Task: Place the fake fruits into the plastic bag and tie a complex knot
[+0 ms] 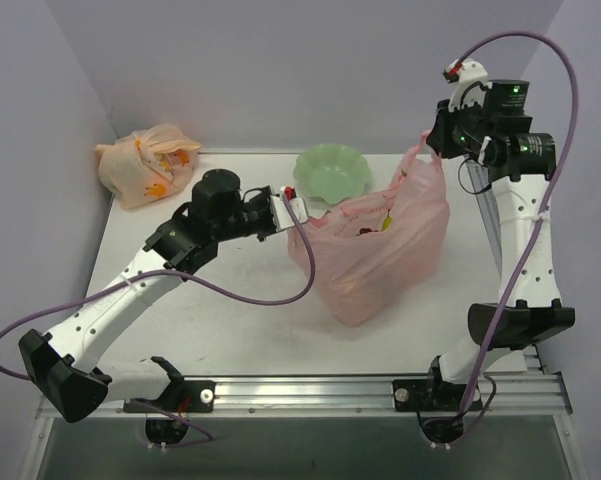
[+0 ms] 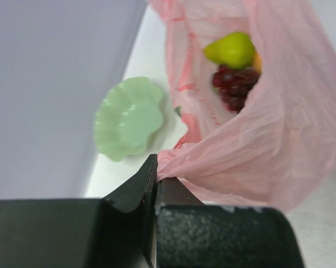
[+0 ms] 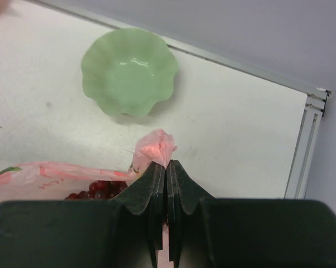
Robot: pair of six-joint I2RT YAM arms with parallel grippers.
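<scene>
- Left claw pinches the plastic bag at its left side.
- The bag sits mid-tabletop, in front of the green bowl, with the fake fruits inside.
- Right claw clamps the bag's raised right side; an uneven pull could tear the thin film or let it slip.

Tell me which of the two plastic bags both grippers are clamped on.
The translucent pink bag at mid-table, fruit inside; the knotted orange bag sits untouched in the far-left corner.
</scene>
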